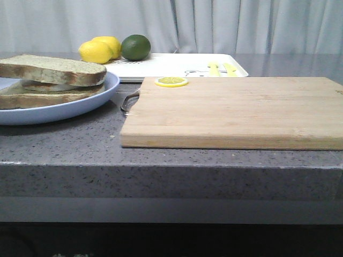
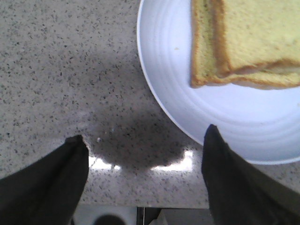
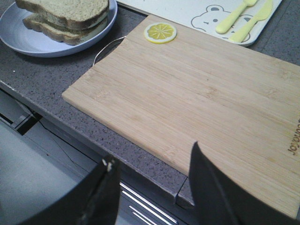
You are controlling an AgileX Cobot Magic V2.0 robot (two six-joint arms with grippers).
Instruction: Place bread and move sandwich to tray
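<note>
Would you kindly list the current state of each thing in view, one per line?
Tan bread sandwich: assembled, top slice on, lying on the plate.
Round pale blue plate: on the grey counter, not on the tray.
White rectangular tray: holds no sandwich.
Wooden cutting board: bare but for a lemon slice.
Left gripper: open, empty.
Right gripper: open, empty.

Pale blue round plate [image 1: 80,107], tan brown-crusted bread slices [image 1: 53,70], light wooden cutting board [image 1: 236,110], grey speckled worktop [image 1: 64,144], white bear-print tray [image 3: 197,11], yellow lemons [image 1: 96,52], green lime [image 1: 135,47]
</note>
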